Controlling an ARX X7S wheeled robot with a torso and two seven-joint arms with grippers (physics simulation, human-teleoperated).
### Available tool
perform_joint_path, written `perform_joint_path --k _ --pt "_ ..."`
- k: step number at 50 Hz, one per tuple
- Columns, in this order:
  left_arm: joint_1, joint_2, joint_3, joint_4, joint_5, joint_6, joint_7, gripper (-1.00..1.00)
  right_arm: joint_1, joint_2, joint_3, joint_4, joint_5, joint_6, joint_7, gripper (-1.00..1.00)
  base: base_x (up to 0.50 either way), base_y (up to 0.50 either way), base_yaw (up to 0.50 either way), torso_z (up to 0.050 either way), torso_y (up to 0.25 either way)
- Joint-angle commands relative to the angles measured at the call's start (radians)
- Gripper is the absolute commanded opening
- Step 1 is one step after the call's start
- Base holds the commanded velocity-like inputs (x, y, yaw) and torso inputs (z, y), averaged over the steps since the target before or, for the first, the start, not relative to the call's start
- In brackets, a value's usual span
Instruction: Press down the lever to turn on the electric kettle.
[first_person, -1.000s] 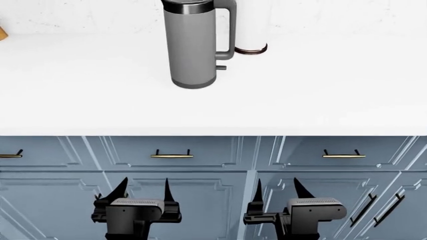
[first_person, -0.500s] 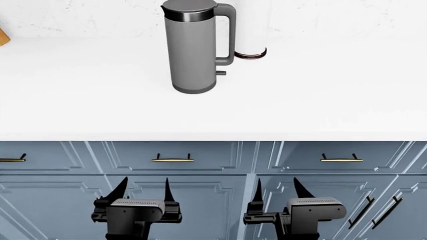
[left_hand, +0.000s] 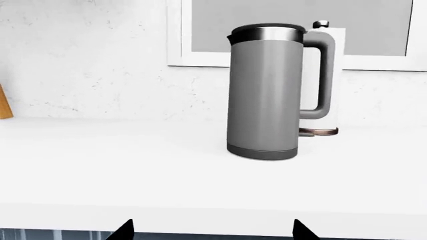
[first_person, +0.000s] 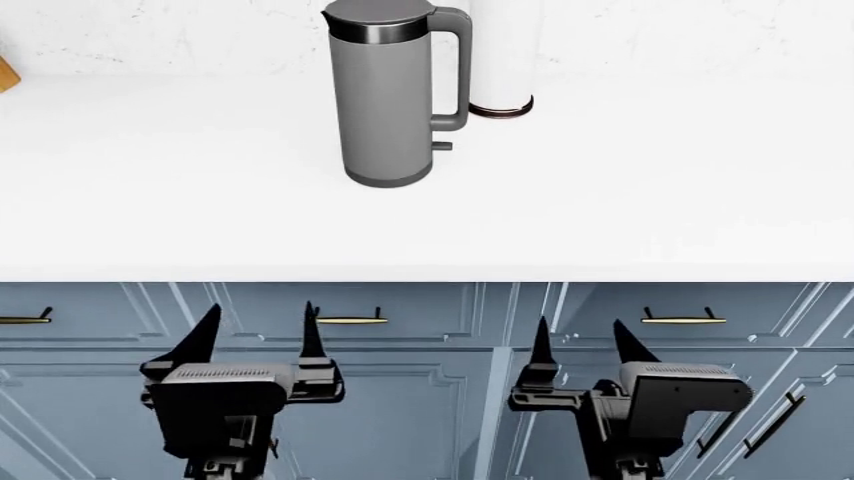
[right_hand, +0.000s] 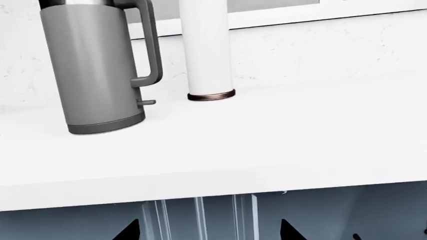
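White counter (first_person: 641, 190); lever (right_hand: 147, 102) shows (hidden from left wrist).

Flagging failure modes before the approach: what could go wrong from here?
The small dark grey lever tab sits low beside the tall matte grey electric kettle, under its loop handle; a finger may catch the handle instead. The white cylinder with a brown ring stands close behind and could be knocked.

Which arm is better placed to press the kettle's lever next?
Right, probably. The lever juts from the kettle on the handle side, toward the right tool. The left tool sits on the kettle's other side, and its wrist view does not show the lever. Both tools are open, below the counter.
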Motion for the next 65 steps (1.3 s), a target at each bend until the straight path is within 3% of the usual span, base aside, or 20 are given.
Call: perform_joint_path --k 1,5,15,20,25,28,31,41,49,65 --pt "-0.041 -0.043 -0.003 0.189 -0.020 -0.165 -0.027 1.00 0.017 0.040 0.017 -0.125 0.060 0.104 0.027 1.00 0.00 0.00 0.00 0.000 0.000" --pt "-0.098 -0.072 -0.006 0.280 -0.045 -0.322 -0.036 1.00 0.049 0.068 0.017 -0.195 0.086 0.194 0.040 1.00 0.00 0.00 0.00 0.000 0.000" --pt "-0.392 -0.143 -0.060 0.519 -0.201 -0.894 -0.048 1.00 0.265 0.190 0.094 -0.472 0.321 0.631 0.106 1.00 0.00 0.00 0.00 0.000 0.000" --pt "-0.604 -0.135 -0.137 0.597 -0.324 -1.224 -0.053 1.00 0.443 0.238 0.170 -0.532 0.545 0.889 0.145 1.00 0.00 0.00 0.00 0.000 0.000" --pt "-0.830 -0.125 -0.211 0.558 -0.464 -1.498 -0.051 1.00 0.638 0.256 0.209 -0.472 0.722 1.068 0.169 1.00 0.00 0.00 0.00 0.000 0.000" --pt "-0.916 -0.212 -0.231 0.417 -0.816 -1.498 -0.286 1.00 0.726 0.261 0.184 -0.399 0.763 1.124 0.150 1.00 0.00 0.00 0.00 0.000 0.000" --pt "-0.945 -0.275 -0.227 0.332 -0.959 -1.492 -0.377 1.00 0.777 0.266 0.125 -0.340 0.727 1.122 0.121 1.00 0.00 0.00 0.00 0.000 0.000" --pt "-0.989 -0.348 -0.169 0.253 -1.004 -1.481 -0.410 1.00 0.823 0.270 0.030 -0.274 0.669 1.098 0.077 1.00 0.00 0.00 0.00 0.000 0.000" --pt "-1.047 -0.411 -0.153 0.232 -1.196 -1.481 -0.557 1.00 0.840 0.295 0.003 -0.292 0.660 1.107 0.075 1.00 0.06 0.01 0.00 0.000 0.000" --pt "-1.026 -0.453 -0.117 0.232 -1.218 -1.418 -0.593 1.00 0.809 0.321 -0.038 -0.294 0.664 1.118 0.061 1.00 0.50 0.08 0.00 0.000 0.000"
